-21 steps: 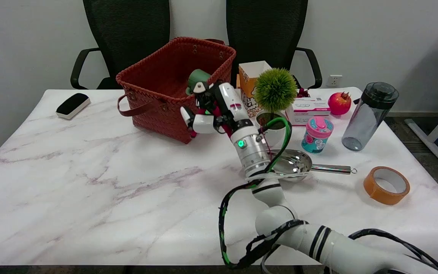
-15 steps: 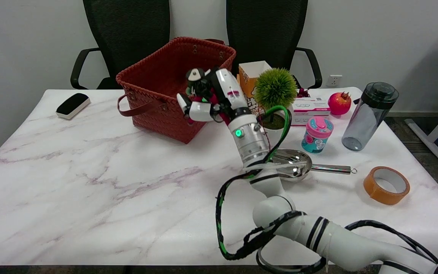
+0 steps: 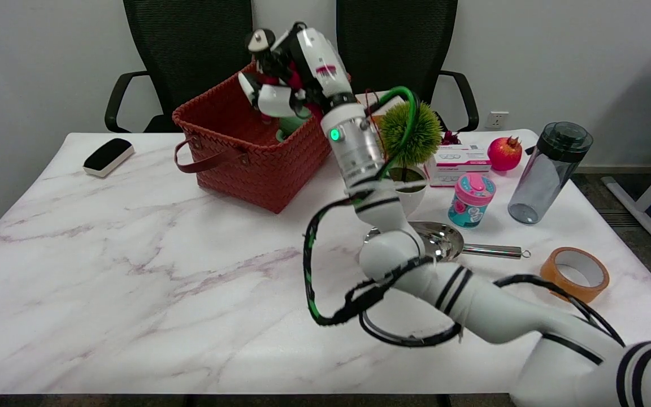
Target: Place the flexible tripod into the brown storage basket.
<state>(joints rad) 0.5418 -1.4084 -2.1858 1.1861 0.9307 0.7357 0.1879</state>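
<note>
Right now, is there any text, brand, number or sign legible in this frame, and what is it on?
None can be read.
White box: printed lines, too small and blurred.
Pink-lidded cup: pictures only, no legible words.
Orange carton: mostly hidden behind the arm.
Right hand: red mark on its white casing, too blurred to read.

An office: mesh chairs [image 3: 190,51] (two) behind marble table [image 3: 133,254].

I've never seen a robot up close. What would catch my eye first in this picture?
Probably the black-and-white robot hand, raised over the woven reddish-brown storage basket at the table's far side, gripping a red flexible tripod. Next, the spiky green ball-shaped plant in a white pot just right of the basket, and the orange roll of tape near the right edge.
</note>
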